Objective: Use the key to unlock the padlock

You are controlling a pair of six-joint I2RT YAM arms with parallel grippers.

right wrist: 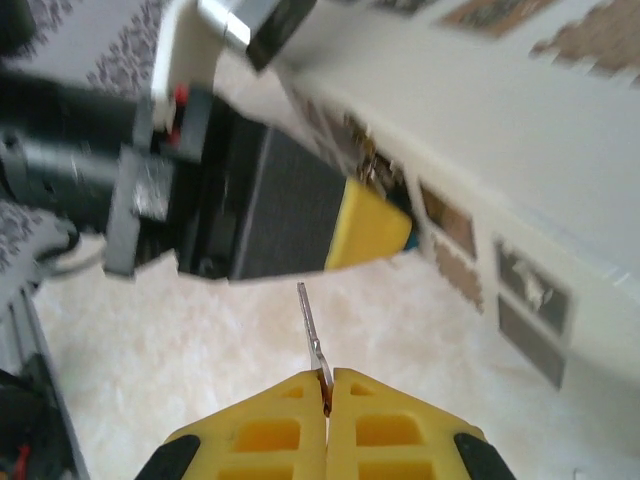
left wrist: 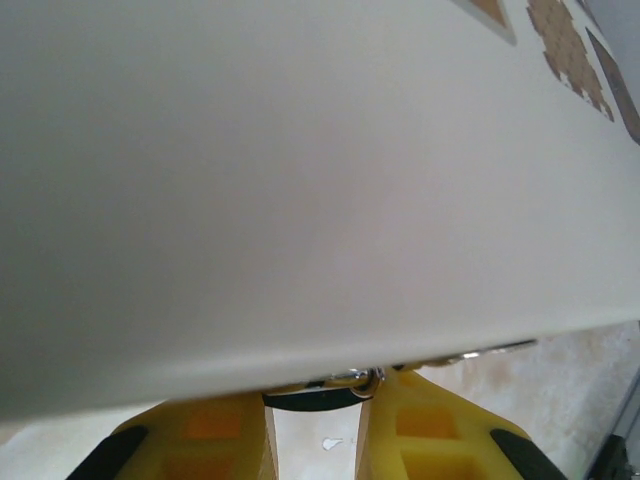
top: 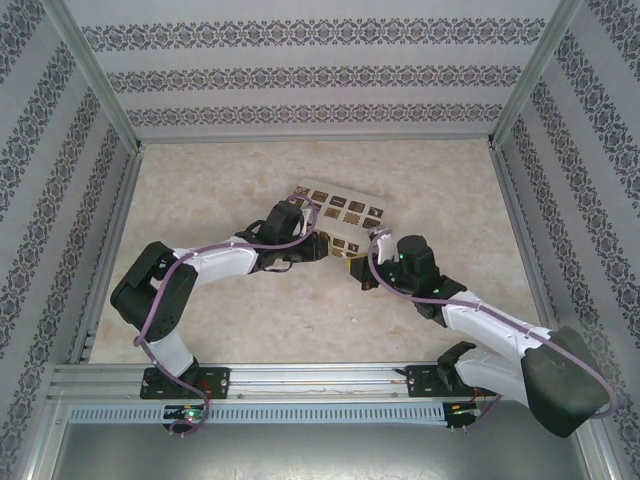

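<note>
Right gripper [right wrist: 328,380] has its yellow fingers pressed flat together on the key [right wrist: 311,325], whose thin silver blade stands up out of the fingertips, tilted slightly left. Ahead of the blade, with bare table [top: 220,190] between, the left gripper [left wrist: 318,393] sits against the near edge of the white box [top: 340,212]. Its fingers stand a narrow gap apart. At their tips lies what shows of the padlock [left wrist: 366,381]: a small silver loop touching the right-hand finger, with a dark curved band across the gap. Whether the fingers actually clamp it I cannot tell.

From overhead, both arms converge on the box's near edge, and their grippers are close beside each other. The box lies at an angle in the middle of the table, well apart from the patterned walls [top: 60,150] that close off the left, far and right sides. Open marble-look surface runs around it, widest to the left.

The padlock's body is hidden under the box's blurred white face in the left wrist view. In the right wrist view the spot is soft and crowded by the left gripper's black housing, and overhead it is too small to make out.
</note>
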